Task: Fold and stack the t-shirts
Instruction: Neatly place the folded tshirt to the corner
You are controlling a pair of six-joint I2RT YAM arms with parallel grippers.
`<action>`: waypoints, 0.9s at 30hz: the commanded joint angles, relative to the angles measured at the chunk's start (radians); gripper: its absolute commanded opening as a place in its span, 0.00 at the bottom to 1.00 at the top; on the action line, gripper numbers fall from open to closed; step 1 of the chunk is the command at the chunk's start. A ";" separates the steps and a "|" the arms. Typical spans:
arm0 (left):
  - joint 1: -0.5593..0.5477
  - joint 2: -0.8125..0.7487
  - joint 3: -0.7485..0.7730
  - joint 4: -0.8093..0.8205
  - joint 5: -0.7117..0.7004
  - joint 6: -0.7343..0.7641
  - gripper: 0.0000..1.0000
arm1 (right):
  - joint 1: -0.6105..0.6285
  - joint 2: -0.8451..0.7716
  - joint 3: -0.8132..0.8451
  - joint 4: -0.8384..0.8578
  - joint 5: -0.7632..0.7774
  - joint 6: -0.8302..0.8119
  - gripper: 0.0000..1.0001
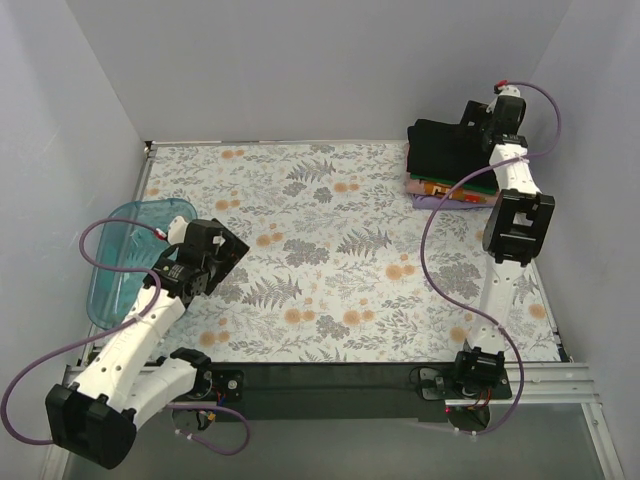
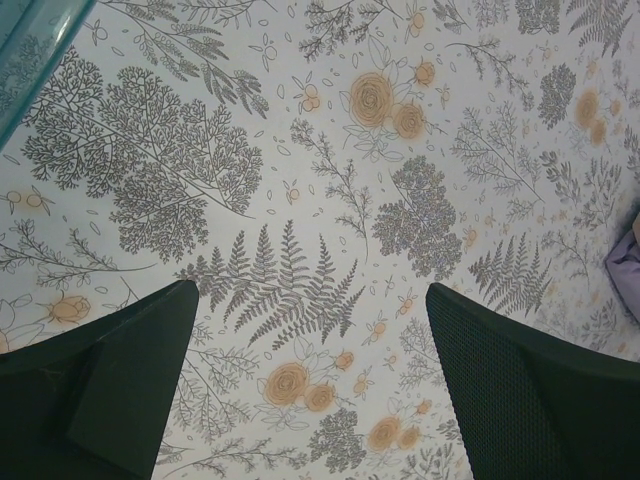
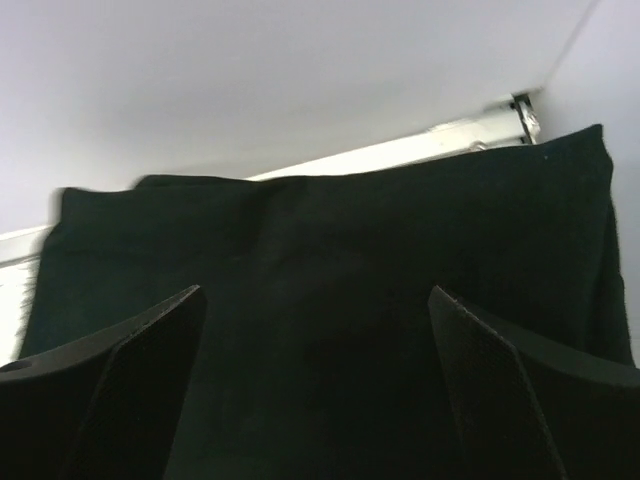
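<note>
At the left edge of the top view, a translucent teal tray sits on the table, whose cover is pale with grey ferns and orange flowers. Just right of the tray, in the lower left quarter of that frame, the left hand hangs over bare patterned cover. It is released. In the left wrist view its two dark fingers stand wide apart at the lower corners with only the fern print between them, and a corner of the tray shows at the upper left. In the upper right of the top view, at the table's far corner, lies the stack of t-shirts, all folded flat. On top is the black t-shirt, a plain, matte, roughly rectangular fold that covers most of the pile. Thin bands of colour show along its near edge: a lavender t-shirt lowest at the left, an orange-patterned t-shirt just above it, and a green t-shirt toward the right. At the stack's right side the right hand is over the black t-shirt, also released and gripping nothing. In the right wrist view its fingers are spread wide at the lower corners. The black cloth fills the frame between and beyond them, smooth apart from a soft ridge near the upper left, with its far edge against the white wall. Whether the fingertips touch the cloth cannot be told.
</note>
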 commanded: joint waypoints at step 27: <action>0.005 -0.042 0.057 -0.046 0.044 0.033 0.98 | -0.065 -0.763 -0.945 0.446 -0.295 0.249 0.98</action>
